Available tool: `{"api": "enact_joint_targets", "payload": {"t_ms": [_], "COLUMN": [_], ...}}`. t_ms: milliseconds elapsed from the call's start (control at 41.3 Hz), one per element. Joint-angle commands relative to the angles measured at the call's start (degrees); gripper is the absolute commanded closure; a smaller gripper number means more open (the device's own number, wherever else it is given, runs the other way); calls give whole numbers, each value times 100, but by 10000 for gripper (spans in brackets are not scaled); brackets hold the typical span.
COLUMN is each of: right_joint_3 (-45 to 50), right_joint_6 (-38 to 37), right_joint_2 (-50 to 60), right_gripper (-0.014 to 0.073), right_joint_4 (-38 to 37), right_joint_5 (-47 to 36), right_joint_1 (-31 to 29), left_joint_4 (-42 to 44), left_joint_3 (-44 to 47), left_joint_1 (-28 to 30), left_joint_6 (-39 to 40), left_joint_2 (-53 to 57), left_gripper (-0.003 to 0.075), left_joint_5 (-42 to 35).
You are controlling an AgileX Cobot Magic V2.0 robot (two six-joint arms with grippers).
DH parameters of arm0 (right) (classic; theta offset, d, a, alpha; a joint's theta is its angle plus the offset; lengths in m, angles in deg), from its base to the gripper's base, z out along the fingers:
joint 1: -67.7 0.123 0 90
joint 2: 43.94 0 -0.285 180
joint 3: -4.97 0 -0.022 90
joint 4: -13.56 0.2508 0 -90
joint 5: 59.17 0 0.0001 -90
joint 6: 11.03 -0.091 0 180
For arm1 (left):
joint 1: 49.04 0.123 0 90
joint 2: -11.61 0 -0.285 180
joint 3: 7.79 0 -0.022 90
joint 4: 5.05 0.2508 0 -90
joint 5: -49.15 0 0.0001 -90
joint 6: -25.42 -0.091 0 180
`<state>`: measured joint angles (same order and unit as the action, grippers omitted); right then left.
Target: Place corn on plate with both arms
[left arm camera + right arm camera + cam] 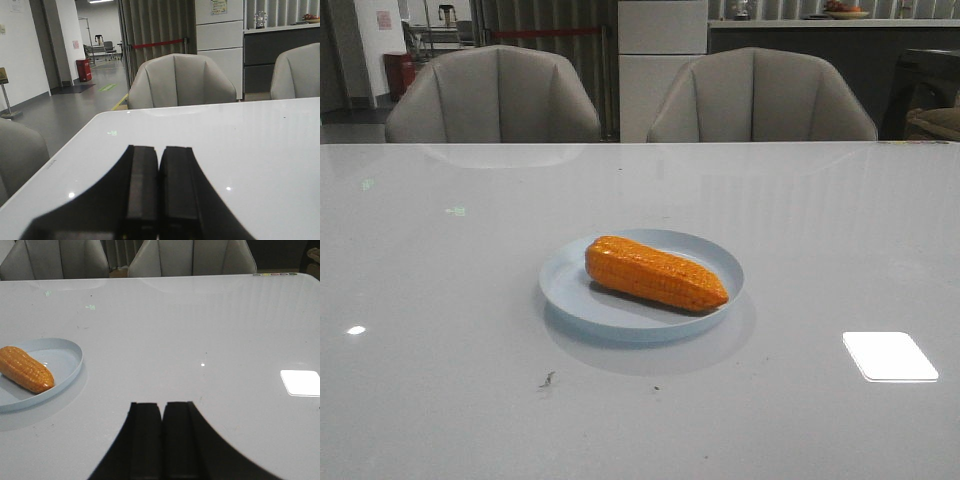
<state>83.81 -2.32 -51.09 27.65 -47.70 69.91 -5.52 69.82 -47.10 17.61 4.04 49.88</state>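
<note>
Corn (655,273) lies flat on plate (570,290) mid-table (440,380), thick end toward far-left, tapered tip toward near-right rim, w/ left gripper (159,195) & right gripper (162,440) both empty, jaws pressed together, each above bare tabletop, well apart from plate.

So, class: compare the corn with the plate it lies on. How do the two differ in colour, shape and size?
The corn is glossy orange with rows of kernels; the plate is plain pale blue. The corn is a long, tapered cob lying on its side; the plate is round and shallow with a low rim. The corn is shorter than the plate is wide, so it fits inside it. Both rest still on the white table, with no gripper touching them.
</note>
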Motion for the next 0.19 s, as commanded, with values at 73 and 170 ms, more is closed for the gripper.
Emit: {"api": "enact_joint_targets", "payload": {"t_ms": [73, 170], "right_joint_3": [-120, -120], "right_joint_6": [12, 12], "right_joint_2": [135, 135], "right_gripper": [566, 566], "right_joint_4": [-15, -15], "right_joint_5": [-451, -451], "right_joint_1": [3, 3], "left_joint_4": [-19, -19], "left_joint_3": [208, 208], "left_joint_1": [2, 2], "left_joint_6": [62, 62], "left_joint_2": [99, 99], "left_gripper": [631, 631], "left_joint_5": [-513, -513]}}
